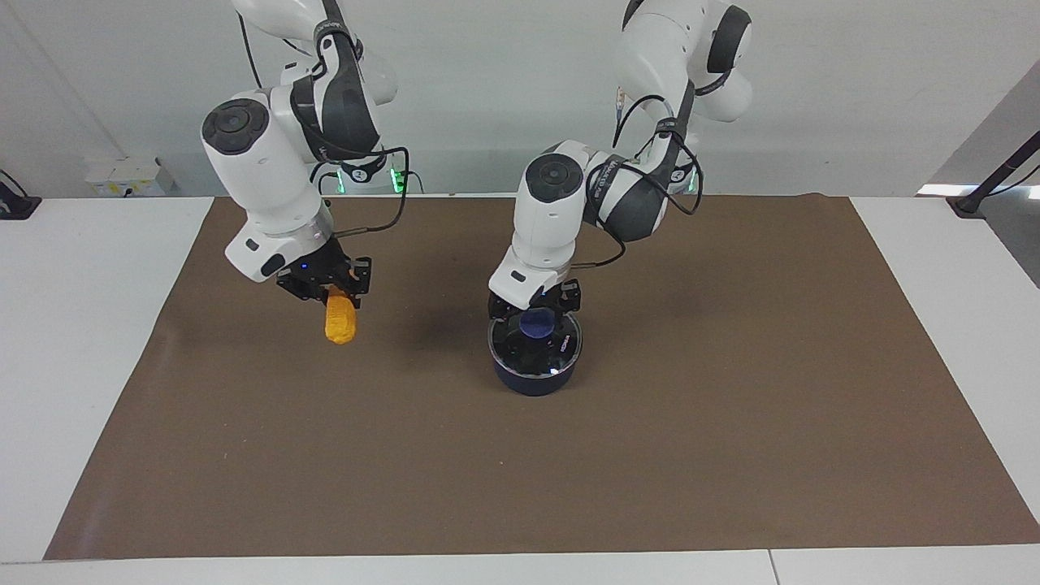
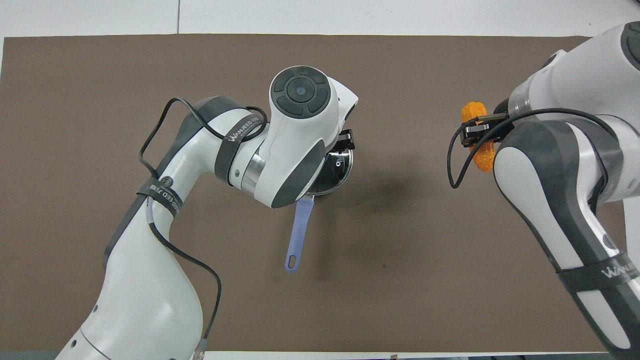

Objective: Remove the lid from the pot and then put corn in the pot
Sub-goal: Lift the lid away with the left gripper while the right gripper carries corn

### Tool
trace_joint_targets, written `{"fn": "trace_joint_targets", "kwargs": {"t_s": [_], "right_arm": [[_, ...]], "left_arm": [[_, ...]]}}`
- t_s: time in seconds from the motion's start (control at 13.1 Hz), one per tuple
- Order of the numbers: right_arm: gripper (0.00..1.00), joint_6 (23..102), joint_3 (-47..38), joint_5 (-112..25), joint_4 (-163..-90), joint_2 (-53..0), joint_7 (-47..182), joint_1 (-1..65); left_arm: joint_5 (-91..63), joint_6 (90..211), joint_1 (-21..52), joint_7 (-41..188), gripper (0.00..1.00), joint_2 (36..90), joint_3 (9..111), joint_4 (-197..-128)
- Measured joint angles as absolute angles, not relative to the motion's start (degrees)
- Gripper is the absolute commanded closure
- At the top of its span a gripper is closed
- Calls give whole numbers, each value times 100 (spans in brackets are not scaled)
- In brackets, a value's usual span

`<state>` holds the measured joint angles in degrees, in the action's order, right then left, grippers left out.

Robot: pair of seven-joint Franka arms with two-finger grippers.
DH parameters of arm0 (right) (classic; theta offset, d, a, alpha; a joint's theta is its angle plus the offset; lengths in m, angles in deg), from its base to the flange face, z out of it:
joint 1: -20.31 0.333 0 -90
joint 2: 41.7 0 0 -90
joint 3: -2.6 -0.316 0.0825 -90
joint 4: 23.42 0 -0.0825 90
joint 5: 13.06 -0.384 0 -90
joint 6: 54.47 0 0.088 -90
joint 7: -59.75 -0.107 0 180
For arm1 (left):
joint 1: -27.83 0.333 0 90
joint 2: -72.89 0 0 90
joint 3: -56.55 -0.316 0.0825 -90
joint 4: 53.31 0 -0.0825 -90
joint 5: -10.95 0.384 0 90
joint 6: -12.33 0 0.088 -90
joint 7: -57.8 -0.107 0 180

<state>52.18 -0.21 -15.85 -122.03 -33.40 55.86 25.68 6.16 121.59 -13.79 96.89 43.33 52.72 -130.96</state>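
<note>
The dark navy pot (image 1: 534, 378) stands mid-table with the glass lid (image 1: 561, 348) on it. The lid's blue knob (image 1: 537, 323) shows just under my left gripper (image 1: 536, 312), which is down at the knob. In the overhead view the left wrist covers most of the pot; part of the lid (image 2: 339, 170) and the long blue handle (image 2: 299, 232), which points toward the robots, show. My right gripper (image 1: 338, 302) is shut on the orange-yellow corn (image 1: 341, 323) and holds it in the air over the mat, toward the right arm's end. The right gripper (image 2: 479, 131) and the corn (image 2: 484, 157) also show in the overhead view.
A brown mat (image 1: 731, 422) covers most of the white table (image 1: 81, 366). A small white box (image 1: 130, 177) sits at the table's edge near the right arm's base.
</note>
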Motion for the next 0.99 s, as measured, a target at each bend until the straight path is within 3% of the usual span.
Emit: {"fn": "trace_joint_targets", "kwargs": {"t_s": [0.99], "right_arm": [[100, 5200, -16, -1585, -12186, -3292, 5586, 2570]], "left_arm": [[616, 12567, -1398, 9816, 2, 4385, 5268, -13497]]}}
